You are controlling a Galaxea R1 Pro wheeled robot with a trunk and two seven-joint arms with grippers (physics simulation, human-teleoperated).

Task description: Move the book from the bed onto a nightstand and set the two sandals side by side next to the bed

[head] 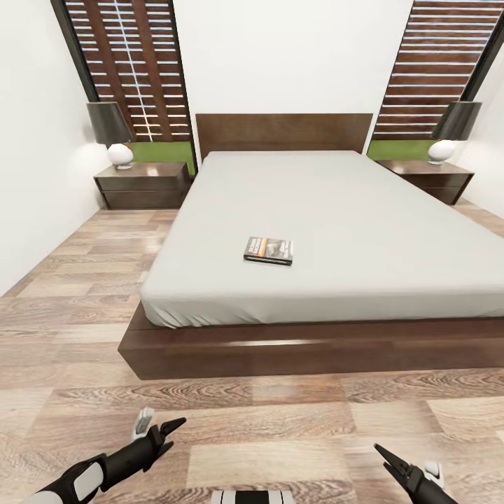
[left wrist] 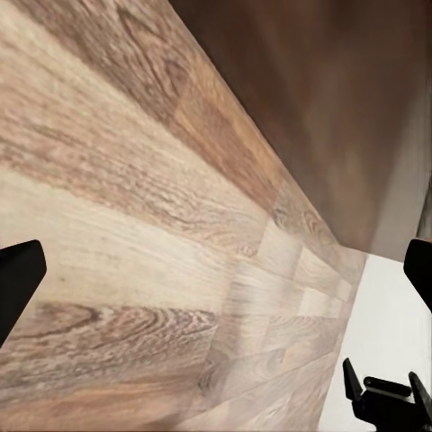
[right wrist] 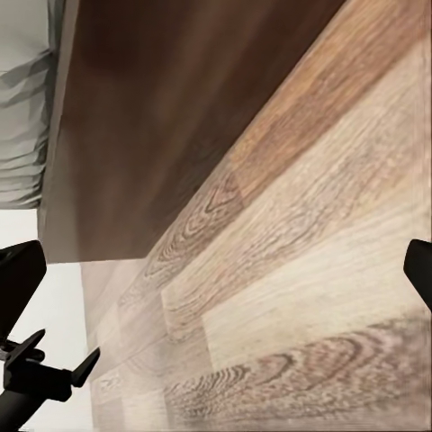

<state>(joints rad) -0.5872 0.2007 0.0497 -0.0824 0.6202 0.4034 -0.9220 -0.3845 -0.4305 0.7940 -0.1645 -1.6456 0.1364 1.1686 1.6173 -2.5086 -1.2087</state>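
Note:
The book (head: 268, 250), a thin paperback with a dark cover, lies flat on the pale grey mattress of the bed (head: 336, 210), near its foot and left of centre. A dark nightstand (head: 143, 183) stands left of the headboard and another nightstand (head: 428, 179) stands to its right. My left gripper (head: 162, 420) hangs open low over the floor before the bed's foot, holding nothing. My right gripper (head: 406, 459) is open too, at the lower right. The bed's brown frame (left wrist: 342, 108) passes ahead of the left gripper (left wrist: 219, 279) and the right gripper (right wrist: 219, 274). The two sandals are out of view.
Each nightstand carries a lamp with a dark shade (head: 110, 126) (head: 455, 122). Tall slatted windows flank the headboard. Light wood-plank floor (head: 70, 266) runs along the bed's left side and across its foot. A white wall (head: 28, 175) closes the left.

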